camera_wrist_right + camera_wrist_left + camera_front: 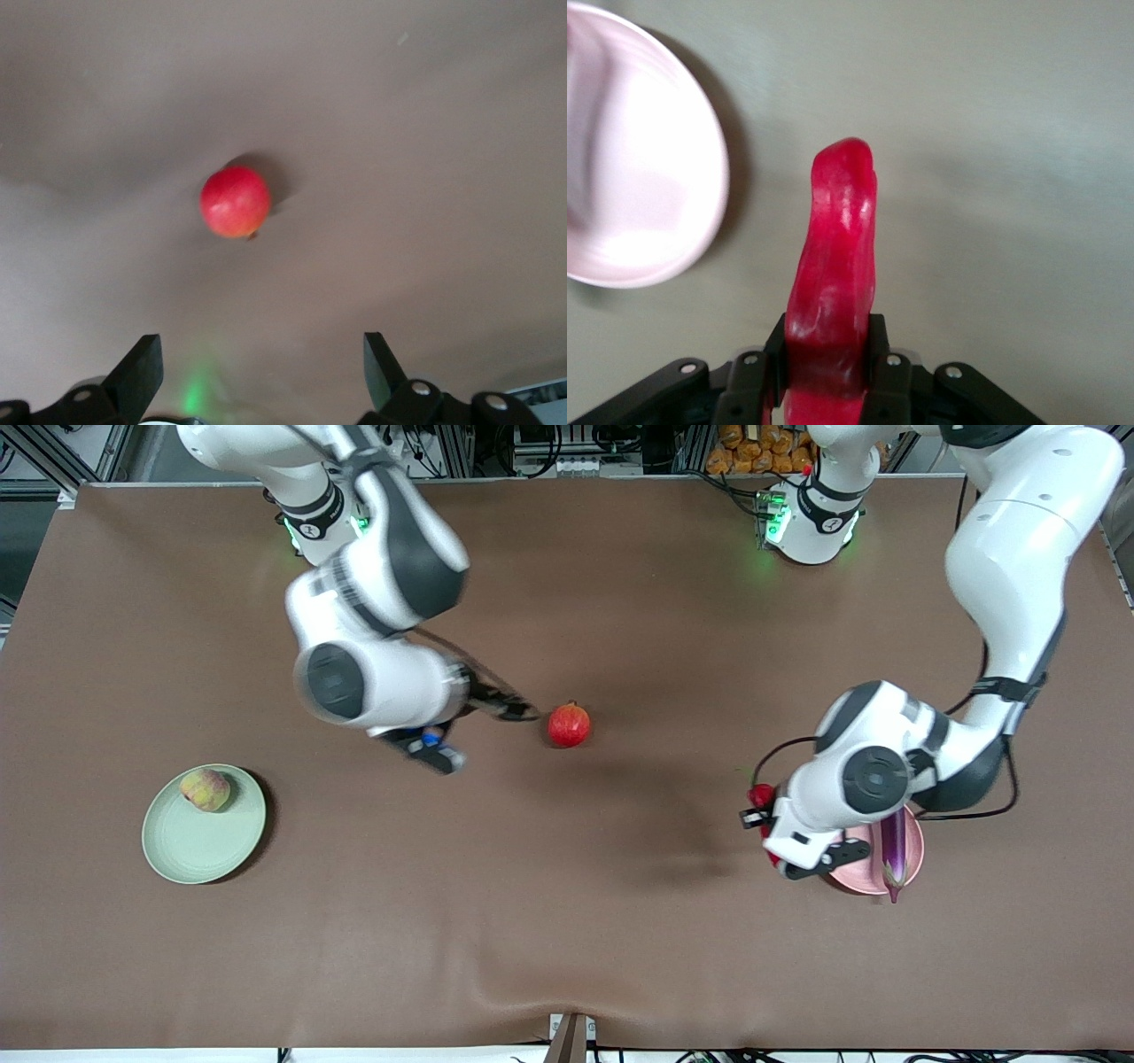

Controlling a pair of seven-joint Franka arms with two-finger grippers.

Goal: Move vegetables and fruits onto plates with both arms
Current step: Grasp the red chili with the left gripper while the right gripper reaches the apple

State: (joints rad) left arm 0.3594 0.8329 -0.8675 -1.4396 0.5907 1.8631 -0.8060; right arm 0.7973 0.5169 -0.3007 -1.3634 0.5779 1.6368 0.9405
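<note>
My left gripper (767, 825) is shut on the red chili pepper (760, 794) and holds it up beside the pink plate (861, 871). The purple eggplant (893, 849) lies on that plate. In the left wrist view the chili (833, 257) sticks out between the fingers of the left gripper (828, 363), with the pink plate (629, 177) to one side. My right gripper (483, 735) is open and empty, high above the table, still short of the red apple (569, 724). The apple (235, 202) lies ahead of the right gripper (261, 363). The peach (205, 789) sits on the green plate (199, 849).
The brown table cover (567, 921) is bare nearer the front camera. The two arm bases (811, 522) stand along the table's back edge. The left arm's wrist hides part of the pink plate.
</note>
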